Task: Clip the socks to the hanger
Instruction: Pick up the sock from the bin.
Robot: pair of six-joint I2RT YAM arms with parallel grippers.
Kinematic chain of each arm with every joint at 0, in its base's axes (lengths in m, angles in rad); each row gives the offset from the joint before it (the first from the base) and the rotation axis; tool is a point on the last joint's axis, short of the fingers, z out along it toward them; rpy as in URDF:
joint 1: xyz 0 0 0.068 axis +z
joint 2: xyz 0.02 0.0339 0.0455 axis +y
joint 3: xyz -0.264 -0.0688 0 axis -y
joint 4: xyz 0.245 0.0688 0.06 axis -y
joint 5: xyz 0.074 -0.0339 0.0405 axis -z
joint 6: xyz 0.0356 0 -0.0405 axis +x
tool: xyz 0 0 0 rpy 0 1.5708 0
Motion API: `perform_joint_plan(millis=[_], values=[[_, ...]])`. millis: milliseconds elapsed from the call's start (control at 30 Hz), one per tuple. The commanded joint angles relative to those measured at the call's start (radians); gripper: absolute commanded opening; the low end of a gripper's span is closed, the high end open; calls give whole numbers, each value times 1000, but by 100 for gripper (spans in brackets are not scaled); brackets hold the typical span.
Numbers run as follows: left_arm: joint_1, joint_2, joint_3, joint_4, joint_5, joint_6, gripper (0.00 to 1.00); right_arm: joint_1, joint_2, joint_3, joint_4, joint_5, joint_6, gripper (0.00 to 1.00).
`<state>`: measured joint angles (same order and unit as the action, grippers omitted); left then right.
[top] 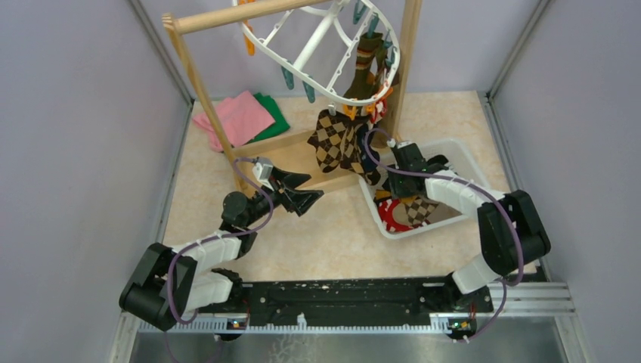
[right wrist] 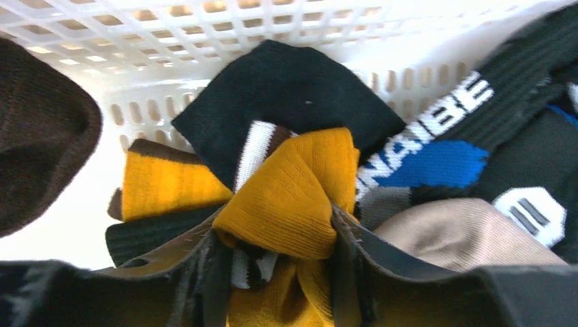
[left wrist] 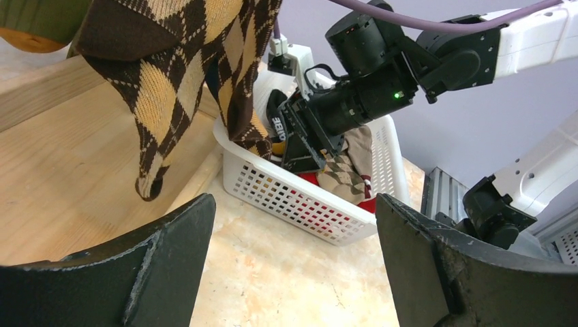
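Note:
The white hanger (top: 325, 45) hangs tilted from the wooden rack at the back. A brown-green striped sock (top: 366, 68) and brown argyle socks (top: 336, 140) dangle from its clips. More socks lie in the white basket (top: 461, 151). My right gripper (top: 393, 162) reaches down into that basket. In the right wrist view its fingers are around a bunched fold of a mustard yellow sock (right wrist: 293, 197), gripper (right wrist: 279, 238) closing on it. My left gripper (top: 298, 193) hovers open and empty over the table, left of the basket. The argyle sock (left wrist: 157, 88) hangs ahead of it.
Folded pink and green cloths (top: 238, 117) lie at the back left. The rack's wooden post (top: 204, 83) and base board (top: 295, 151) stand between them and the basket. Black, blue and tan socks (right wrist: 436, 163) crowd around the yellow one. Grey walls close in on both sides.

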<state>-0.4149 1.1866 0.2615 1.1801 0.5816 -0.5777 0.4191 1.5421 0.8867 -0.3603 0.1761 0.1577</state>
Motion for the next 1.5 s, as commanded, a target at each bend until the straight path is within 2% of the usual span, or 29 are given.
perform_joint_plan(millis=[0,67,167,233,400,533,600,667,733,1033,1200,1367,1467], values=[[2,-2,25,18,1,26,93,-1,-101,5,-85,126,20,40],[3,3,28,18,7,24,93,-12,-162,12,-92,146,19,25],[5,4,28,18,11,22,93,-44,-211,16,-117,202,6,16],[4,0,26,18,11,25,93,-70,-216,14,-145,247,1,13],[4,-2,26,15,9,30,93,-126,-212,-5,-209,383,-11,14],[5,4,32,16,14,29,93,-151,-161,14,-242,414,12,19],[5,10,34,23,19,25,93,-157,-140,20,-223,318,28,25],[5,12,35,29,24,20,93,-157,-140,16,-181,184,43,38],[5,7,29,27,24,22,93,-157,-156,17,-144,92,50,46],[5,-10,27,14,20,30,93,-158,-409,64,-12,-13,-21,74],[5,-21,19,19,21,26,93,-158,-477,59,-4,-35,-65,76],[5,-31,13,19,18,26,93,-159,-470,1,16,-242,-57,74],[5,-38,9,19,20,24,93,-158,-413,-43,29,-291,-34,73]])
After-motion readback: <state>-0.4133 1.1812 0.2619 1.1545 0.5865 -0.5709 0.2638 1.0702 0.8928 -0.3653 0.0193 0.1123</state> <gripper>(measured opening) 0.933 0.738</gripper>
